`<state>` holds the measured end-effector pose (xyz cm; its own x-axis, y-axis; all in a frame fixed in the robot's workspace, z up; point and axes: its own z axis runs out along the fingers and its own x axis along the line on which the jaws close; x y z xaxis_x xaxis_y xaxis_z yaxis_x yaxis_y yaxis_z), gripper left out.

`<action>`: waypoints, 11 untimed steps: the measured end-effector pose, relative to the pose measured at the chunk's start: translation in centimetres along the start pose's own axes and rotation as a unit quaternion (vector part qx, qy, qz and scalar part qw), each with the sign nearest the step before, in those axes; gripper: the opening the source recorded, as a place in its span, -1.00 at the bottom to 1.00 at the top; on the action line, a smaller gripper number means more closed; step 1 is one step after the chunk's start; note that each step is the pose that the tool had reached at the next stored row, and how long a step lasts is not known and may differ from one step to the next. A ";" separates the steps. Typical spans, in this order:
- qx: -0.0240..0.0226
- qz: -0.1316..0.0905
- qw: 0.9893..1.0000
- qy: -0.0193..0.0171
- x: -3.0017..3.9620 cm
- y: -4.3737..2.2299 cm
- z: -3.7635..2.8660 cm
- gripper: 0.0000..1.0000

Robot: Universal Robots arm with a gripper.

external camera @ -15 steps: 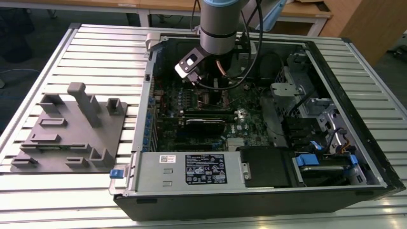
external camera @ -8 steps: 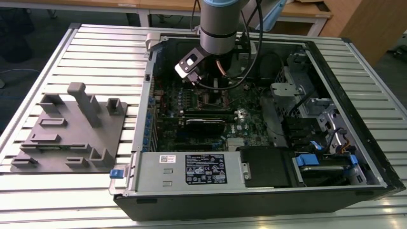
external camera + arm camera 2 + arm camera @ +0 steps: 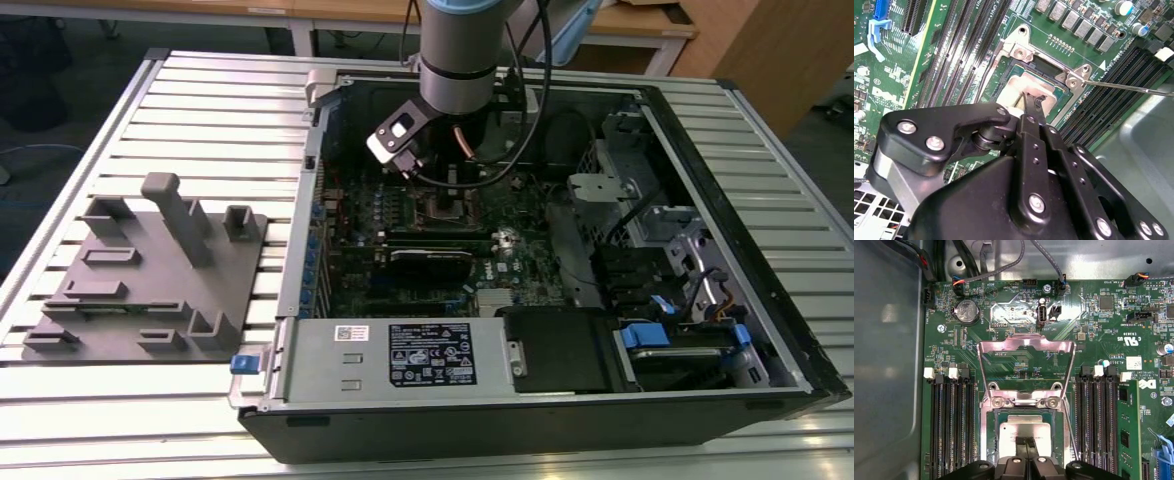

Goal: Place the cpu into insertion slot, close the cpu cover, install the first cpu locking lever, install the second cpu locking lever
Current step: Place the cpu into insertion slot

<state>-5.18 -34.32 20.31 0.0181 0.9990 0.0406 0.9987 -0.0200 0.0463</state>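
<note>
"How many chips?"
"One cpu (image 3: 1024, 432), sitting in the insertion slot (image 3: 998, 440). One cpu cover (image 3: 1026, 342), swung open."
"The gripper (image 3: 1025, 441)?"
"Jaws pressed together, tips on the cpu."

Silver-grey cpu (image 3: 1013, 434), green motherboard (image 3: 1094, 327), black pincer (image 3: 1026, 442)
</note>
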 end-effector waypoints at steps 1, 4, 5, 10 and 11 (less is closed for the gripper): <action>0.000 0.000 1.000 0.000 0.00 0.00 0.00 -0.76; 0.000 0.000 1.000 0.000 0.00 0.00 0.00 -0.80; 0.000 0.000 1.000 0.000 0.00 0.00 0.00 -0.80; 0.000 0.000 1.000 0.000 0.00 -0.04 0.00 -0.80; 0.000 0.000 1.000 0.000 0.00 -0.04 0.00 -0.80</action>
<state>-5.22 -34.32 20.31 0.0183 0.9990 0.0405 0.9987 -0.0202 0.0463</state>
